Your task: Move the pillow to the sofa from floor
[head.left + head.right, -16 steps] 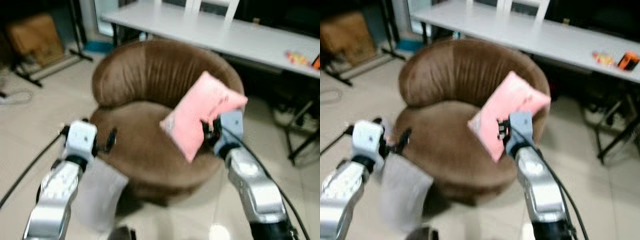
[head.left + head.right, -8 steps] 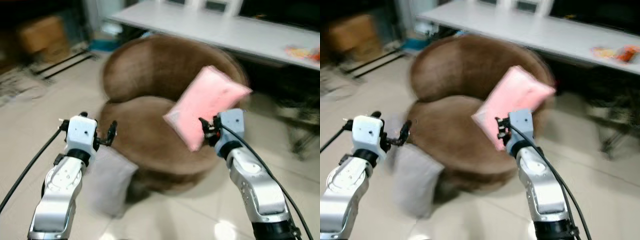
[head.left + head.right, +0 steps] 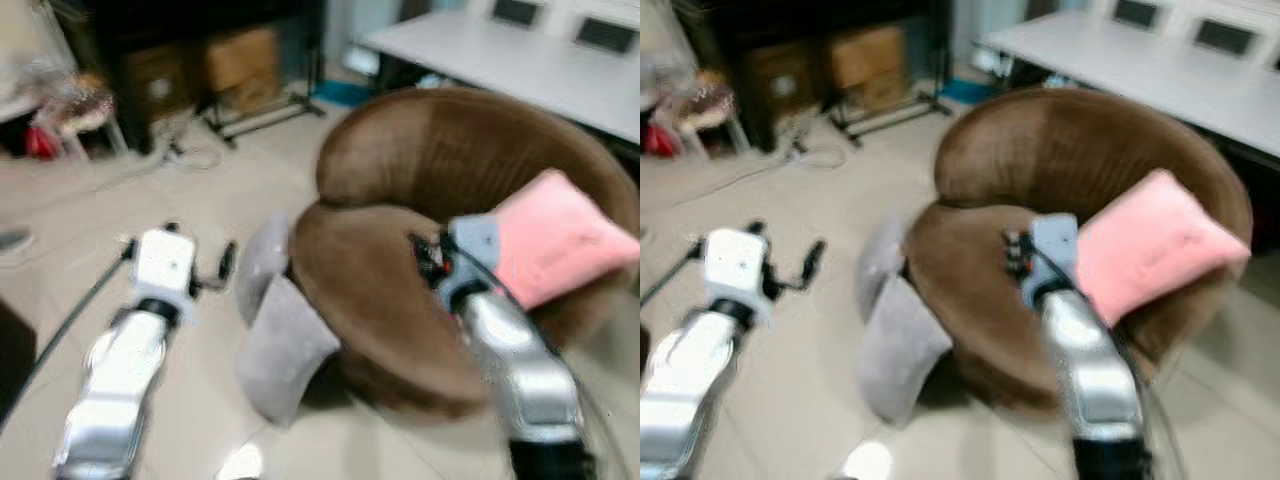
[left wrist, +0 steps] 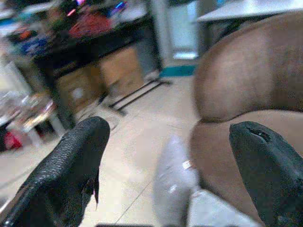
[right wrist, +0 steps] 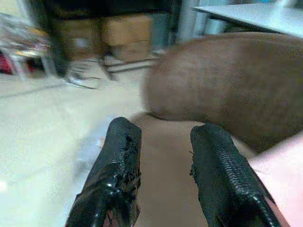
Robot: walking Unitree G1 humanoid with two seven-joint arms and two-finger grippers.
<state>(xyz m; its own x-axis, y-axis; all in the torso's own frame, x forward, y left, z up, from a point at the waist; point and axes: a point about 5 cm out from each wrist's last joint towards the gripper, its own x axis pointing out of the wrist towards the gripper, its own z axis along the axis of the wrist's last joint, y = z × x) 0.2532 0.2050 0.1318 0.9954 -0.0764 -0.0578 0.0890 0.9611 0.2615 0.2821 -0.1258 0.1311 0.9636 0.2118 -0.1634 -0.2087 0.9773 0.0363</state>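
The pink pillow lies tilted against the right inner wall of the round brown sofa. My right gripper hovers over the sofa seat just left of the pillow. In the right wrist view its fingers stand apart with bare seat between them, and a pink corner shows off to one side. My left gripper is held wide open over the floor, left of the sofa. Two grey pillows lean on the floor against the sofa's front left, also seen past the left fingers.
A white table runs behind the sofa. Cardboard boxes sit under a dark rack at the back, with a stand's legs and cables on the tiles. A small stool with clutter stands far left. Open tiled floor lies left.
The camera has swung left, so the sofa sits further right in view. The pink pillow still rests on the sofa. The left arm has moved a little.
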